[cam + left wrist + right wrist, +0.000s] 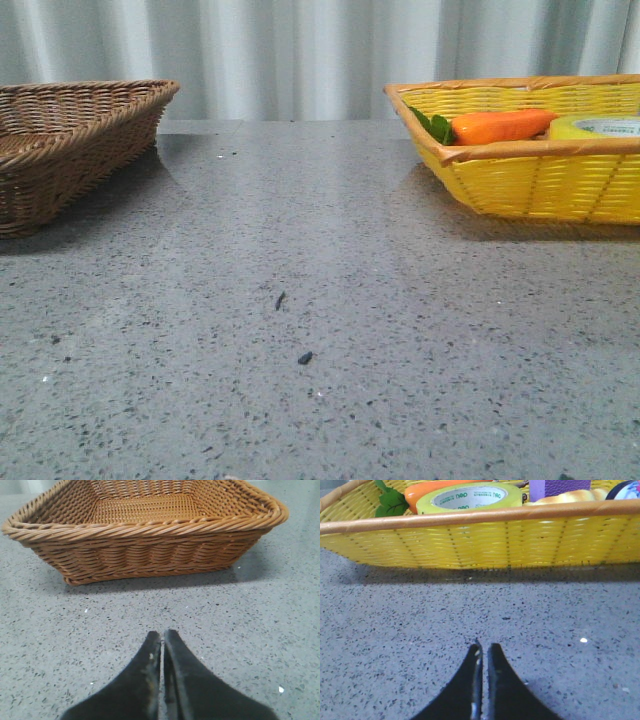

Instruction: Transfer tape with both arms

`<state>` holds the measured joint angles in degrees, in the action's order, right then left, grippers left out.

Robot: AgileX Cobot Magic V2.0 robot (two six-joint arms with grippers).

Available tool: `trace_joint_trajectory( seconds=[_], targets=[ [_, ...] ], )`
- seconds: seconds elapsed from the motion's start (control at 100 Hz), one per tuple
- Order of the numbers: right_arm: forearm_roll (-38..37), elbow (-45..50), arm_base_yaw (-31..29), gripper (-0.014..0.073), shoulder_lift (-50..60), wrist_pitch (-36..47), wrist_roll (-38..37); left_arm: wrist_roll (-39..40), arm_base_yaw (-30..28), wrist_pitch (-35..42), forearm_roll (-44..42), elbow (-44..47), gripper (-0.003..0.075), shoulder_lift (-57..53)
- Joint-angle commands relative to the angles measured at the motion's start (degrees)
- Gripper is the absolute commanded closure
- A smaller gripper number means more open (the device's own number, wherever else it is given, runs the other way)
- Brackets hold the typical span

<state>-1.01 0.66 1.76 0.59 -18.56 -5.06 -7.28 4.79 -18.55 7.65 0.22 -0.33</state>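
The yellow-green tape roll (470, 497) lies flat in the yellow basket (470, 542), pale face up, next to the orange carrot (415, 492). In the front view the tape (600, 127) shows at the far right behind the basket's rim (540, 150), right of the carrot (500, 126). My right gripper (483, 647) is shut and empty above the grey table, short of the basket's near wall. My left gripper (162, 634) is shut and empty above the table in front of the brown wicker basket (145, 545). Neither arm shows in the front view.
The brown basket (70, 140) stands at the far left with nothing visible inside. The yellow basket also holds a purple block (557, 487), a pale yellow item (570, 497) and green leaves (392, 502). Two small dark specks (304, 357) lie on the table.
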Motion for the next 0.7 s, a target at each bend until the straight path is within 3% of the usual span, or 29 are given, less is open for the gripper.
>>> trace_joint_trajectory(
  seconds=[0.0, 0.26, 0.43, 0.55, 0.69],
  targets=[
    [0.1, 1.3, -0.3, 0.0658, 1.0, 0.8, 0.2, 0.5, -0.1, 4.0, 0.8, 0.5, 0.0741, -1.6],
    [0.1, 1.3, -0.3, 0.0658, 1.0, 1.6, 0.2, 0.5, -0.1, 4.3, 0.8, 0.5, 0.0741, -1.6],
    [0.1, 1.3, -0.3, 0.0658, 1.0, 6.6, 0.2, 0.5, -0.1, 5.7, 1.1, 0.5, 0.0741, -1.6],
    [0.1, 1.3, -0.3, 0.0658, 1.0, 13.6, 0.2, 0.5, -0.1, 7.6, 7.0, 0.5, 0.0741, -1.6],
    [0.2, 1.3, -0.3, 0.0658, 1.0, 20.8, 0.2, 0.5, -0.1, 12.1, 24.2, 0.5, 0.0741, -1.6]
  ],
)
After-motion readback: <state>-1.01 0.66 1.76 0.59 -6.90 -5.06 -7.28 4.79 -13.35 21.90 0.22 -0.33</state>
